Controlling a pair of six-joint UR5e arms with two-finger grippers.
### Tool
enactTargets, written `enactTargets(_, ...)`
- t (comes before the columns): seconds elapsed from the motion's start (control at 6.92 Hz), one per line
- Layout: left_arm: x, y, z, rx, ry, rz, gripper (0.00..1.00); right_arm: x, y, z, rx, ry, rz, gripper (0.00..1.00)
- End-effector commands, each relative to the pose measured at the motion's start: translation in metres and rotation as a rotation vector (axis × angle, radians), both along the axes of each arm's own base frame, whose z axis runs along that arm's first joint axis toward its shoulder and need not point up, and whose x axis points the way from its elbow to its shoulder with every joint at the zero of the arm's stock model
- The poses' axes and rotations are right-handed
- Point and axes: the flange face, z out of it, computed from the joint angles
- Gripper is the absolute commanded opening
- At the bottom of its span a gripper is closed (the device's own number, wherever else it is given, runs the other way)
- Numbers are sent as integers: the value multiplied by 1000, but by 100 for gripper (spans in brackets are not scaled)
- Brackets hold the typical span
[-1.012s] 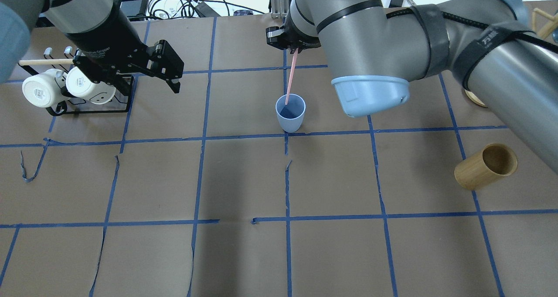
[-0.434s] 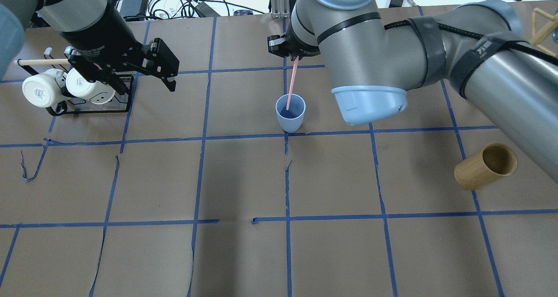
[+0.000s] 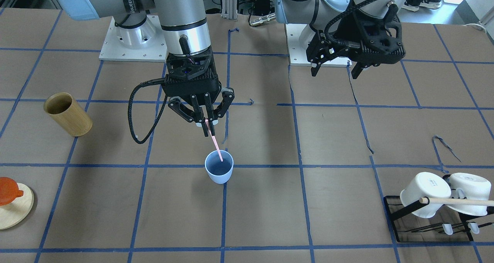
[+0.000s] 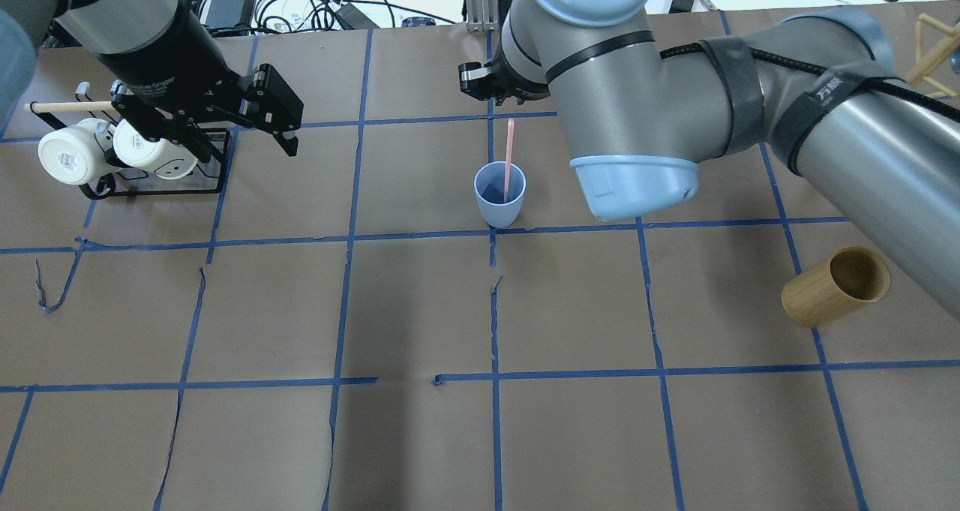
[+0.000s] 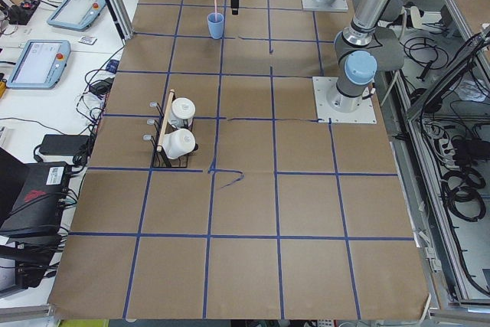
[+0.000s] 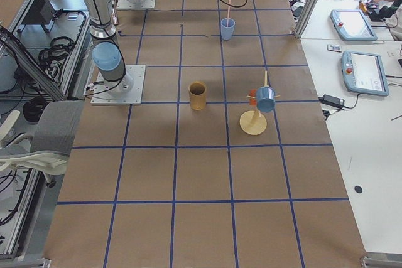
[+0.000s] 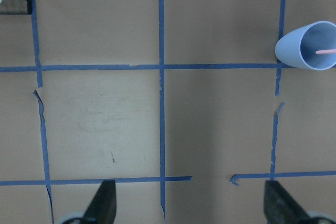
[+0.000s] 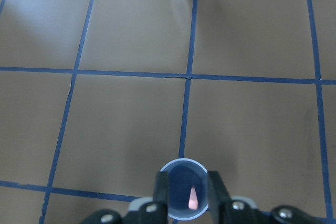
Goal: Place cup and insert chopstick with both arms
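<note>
The right pincer [image 8: 188, 174] hangs released just above the cup [image 4: 499, 203], its 2 fingers [image 8: 163, 192] spread either side of the chopstick [image 4: 508, 158]. The chopstick stands steeply in the cup, its lower end hidden inside. The cup sits upright mid-length on the bench [image 4: 420, 308], nearer the edge opposite the robot. The left pincer [image 7: 189, 187] hangs open, well apart. Overhead, the right wrist hides its pincer's fingers.
</note>
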Motion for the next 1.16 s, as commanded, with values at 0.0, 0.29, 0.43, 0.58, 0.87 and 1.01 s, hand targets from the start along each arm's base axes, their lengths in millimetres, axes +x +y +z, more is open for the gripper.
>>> enactTargets(0.0,0,0,0,0,0,0,100,-1,0,7,0,0,-1,100)
enactTargets(0.29,0,0,1,-1,0,0,100,-19,7,24,175,57,-26,100)
enactTargets(0.43,0,0,1,-1,0,0,100,-30,11,30,301,85,-37,100)
enactTargets(0.58,0,0,1,-1,-1,0,100,-50,7,35,375,108,-60,100)
enactTargets(0.87,0,0,0,0,0,0,100,-132,-2,42,481,148,-42,100)
enactTargets(1.01,1,0,0,1,-1,2,100,-181,0,41,562,153,-14,100)
